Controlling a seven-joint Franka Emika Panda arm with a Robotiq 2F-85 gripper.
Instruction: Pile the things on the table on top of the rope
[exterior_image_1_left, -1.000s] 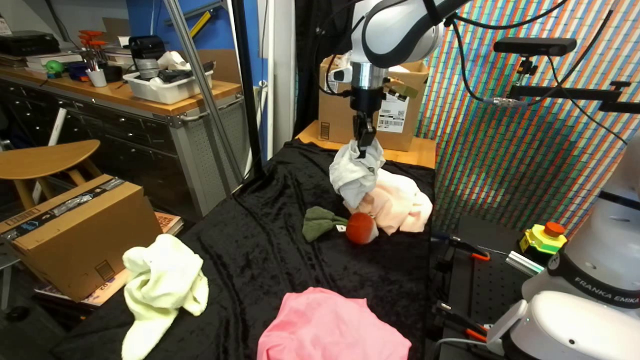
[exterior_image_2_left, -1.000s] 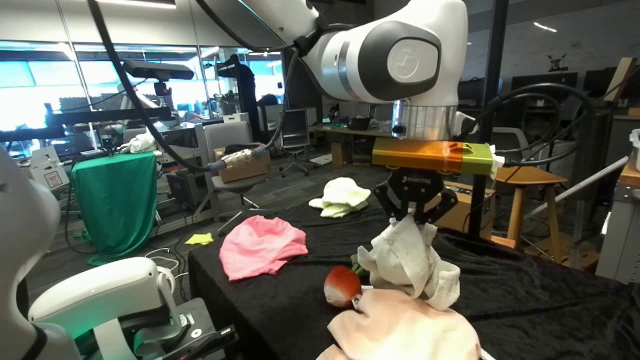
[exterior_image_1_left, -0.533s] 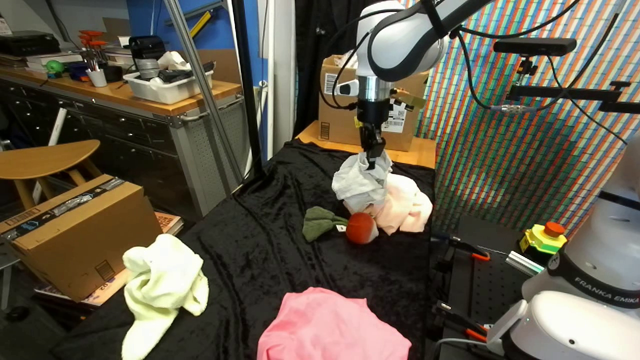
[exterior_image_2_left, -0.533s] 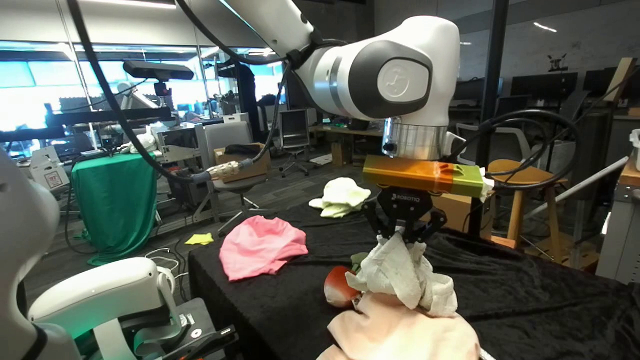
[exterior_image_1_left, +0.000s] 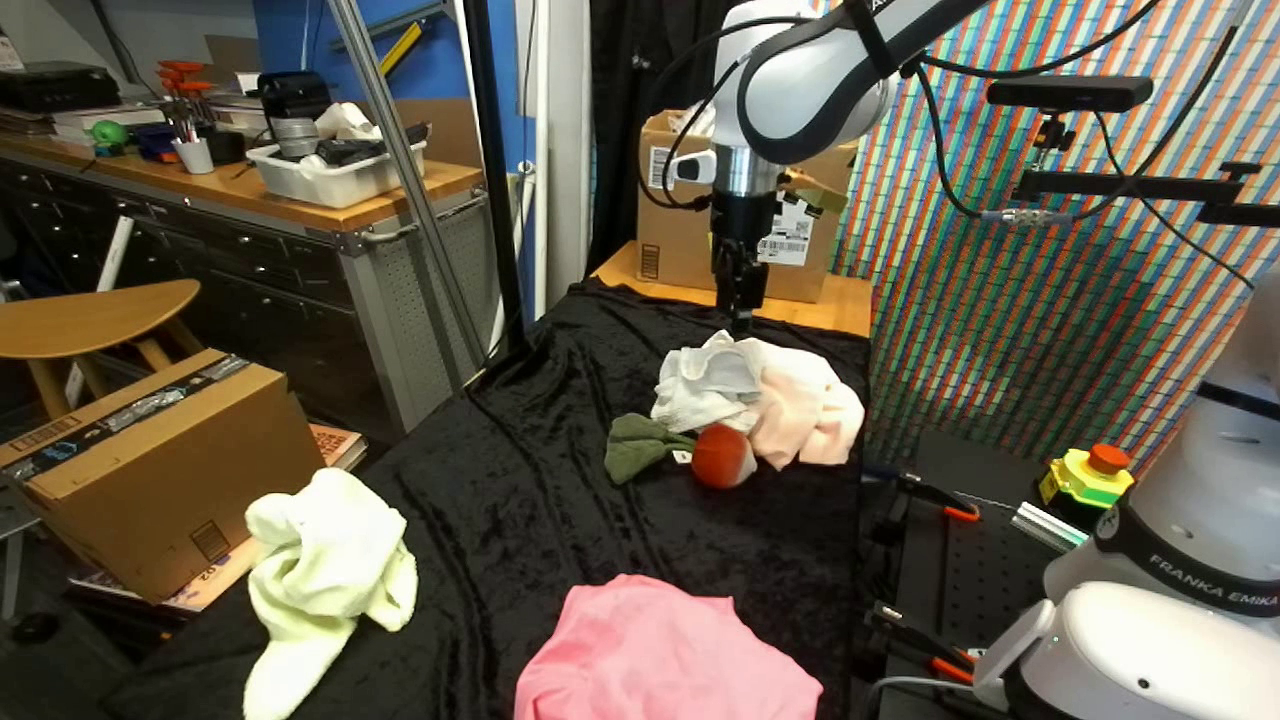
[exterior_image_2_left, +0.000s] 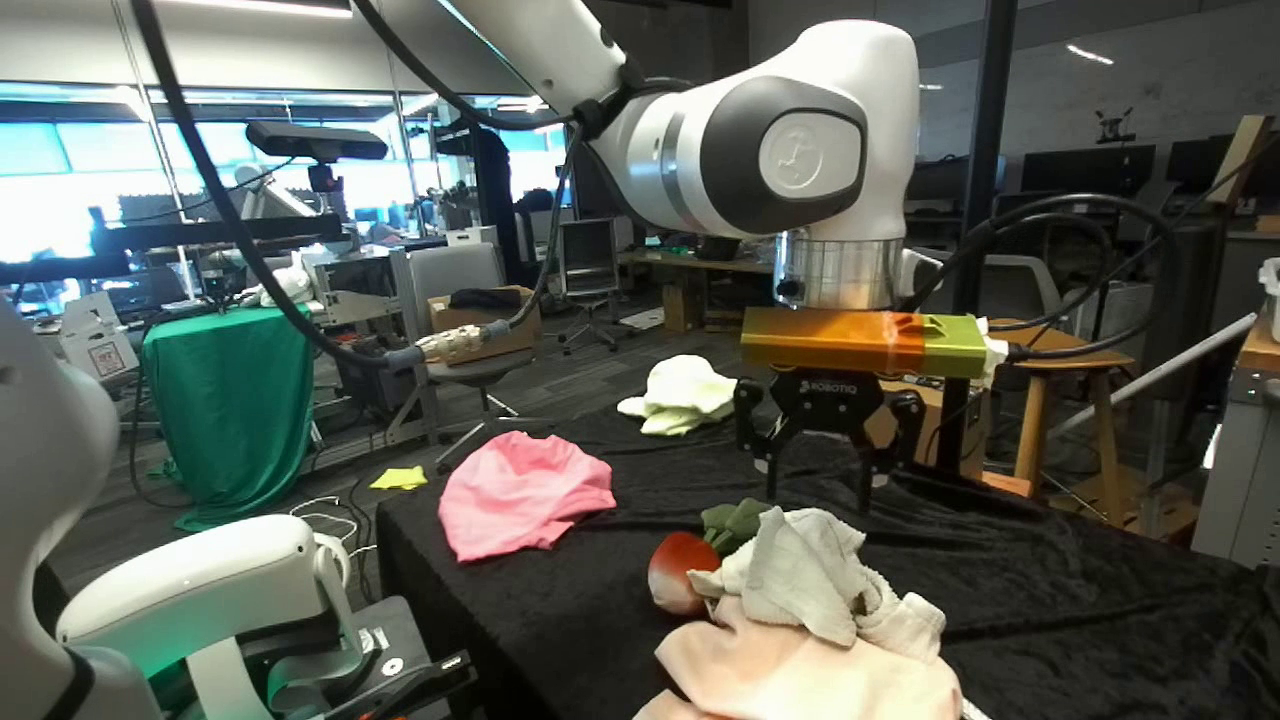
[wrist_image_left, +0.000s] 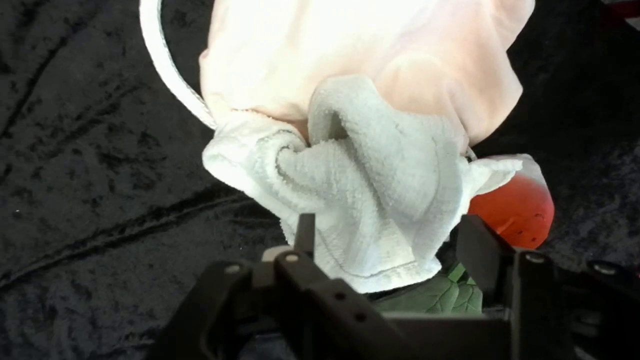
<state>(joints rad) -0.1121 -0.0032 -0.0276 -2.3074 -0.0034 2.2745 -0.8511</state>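
A white cord (wrist_image_left: 170, 70), which looks like the rope, curves out from under the peach cloth (wrist_image_left: 280, 60) in the wrist view; the rest of it is hidden. Crumpled over the peach cloth's edge is the white towel (exterior_image_2_left: 800, 570). My gripper (exterior_image_2_left: 818, 490) stands open just above the towel, apart from it, its fingers spread with nothing between them. A red-and-white plush vegetable (exterior_image_1_left: 722, 457) with green leaves (exterior_image_1_left: 637, 448) lies against the two cloths. The pink cloth (exterior_image_1_left: 665, 655) and the pale yellow-green cloth (exterior_image_1_left: 325, 575) lie separately on the black-covered table.
A cardboard box (exterior_image_1_left: 670, 225) stands on the wooden surface behind the table's far end. The robot's base (exterior_image_1_left: 1170, 560) and a yellow emergency stop button (exterior_image_1_left: 1085, 480) are beside the table. A larger carton (exterior_image_1_left: 165, 470) sits past another edge.
My gripper came down with the white towel, then opened and let it go. The towel has slumped onto the peach cloth, and the gripper now stands clear of it.
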